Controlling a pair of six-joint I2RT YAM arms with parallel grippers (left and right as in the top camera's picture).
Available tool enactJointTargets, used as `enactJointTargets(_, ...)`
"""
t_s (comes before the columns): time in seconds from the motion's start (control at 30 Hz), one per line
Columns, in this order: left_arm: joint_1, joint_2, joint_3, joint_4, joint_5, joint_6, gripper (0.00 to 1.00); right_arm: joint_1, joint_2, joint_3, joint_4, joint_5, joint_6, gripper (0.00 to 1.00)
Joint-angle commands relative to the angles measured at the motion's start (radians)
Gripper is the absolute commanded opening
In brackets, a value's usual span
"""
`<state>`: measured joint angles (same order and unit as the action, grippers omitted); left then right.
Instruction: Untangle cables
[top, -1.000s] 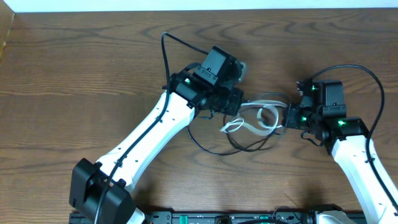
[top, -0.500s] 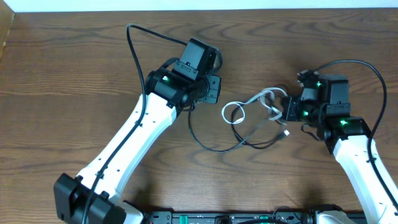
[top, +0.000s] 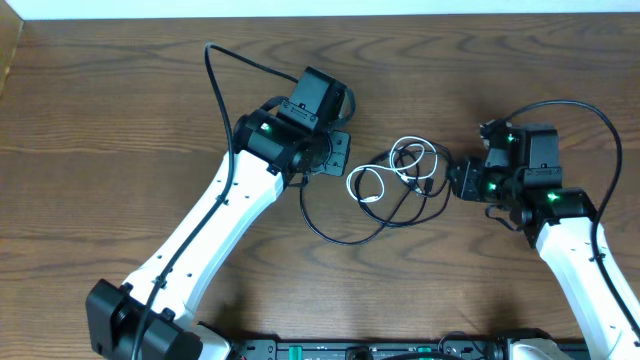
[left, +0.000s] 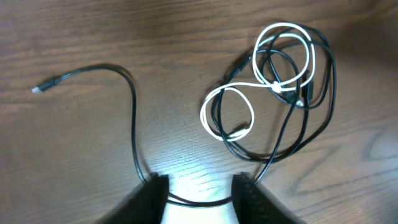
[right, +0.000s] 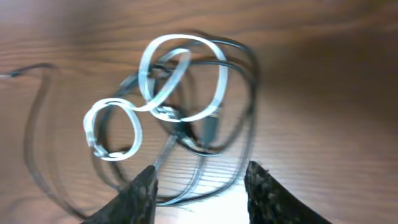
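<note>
The cables lie in a loose tangle on the wooden table between my grippers. A white cable (top: 349, 184) makes two loops, and black cables (top: 340, 238) run through and around them. My left gripper (top: 338, 155) is open just left of the tangle. In the left wrist view a black strand (left: 134, 118) crosses between the spread fingers (left: 199, 186), its plug end (left: 40, 89) lies far left, and the white cable (left: 203, 115) lies ahead. My right gripper (top: 452, 180) is open at the tangle's right edge. In the right wrist view, black strands pass between its fingers (right: 199, 186) below the blurred white cable (right: 221, 84).
Thicker black wires (top: 215, 70) (top: 600, 125) arc from the left arm and the right arm. The table's back edge (top: 320, 14) runs along the top. A black rail (top: 400, 350) lies at the front edge.
The left gripper drew back to the left, away from the tangle. The white cable left the right gripper, and the tangle has settled more compactly and further left on the table.
</note>
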<state>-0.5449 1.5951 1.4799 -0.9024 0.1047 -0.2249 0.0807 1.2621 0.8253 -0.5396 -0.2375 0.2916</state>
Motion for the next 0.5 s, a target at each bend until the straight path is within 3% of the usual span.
enactJointTargets(0.0,0.002,-0.007,-0.008,-0.001,-0.012,0.006,0.53,0.0,0.0,0.012,-0.011,0.099,0.026,0.47)
enactJointTargets(0.17,-0.001,0.003,-0.035,0.02,-0.01,0.087,0.6,0.0,0.0,0.012,-0.009,0.024,0.026,0.58)
enactJointTargets(0.47,0.0,0.018,-0.061,0.009,-0.01,0.093,0.61,0.022,0.002,0.011,0.058,-0.082,0.067,0.57)
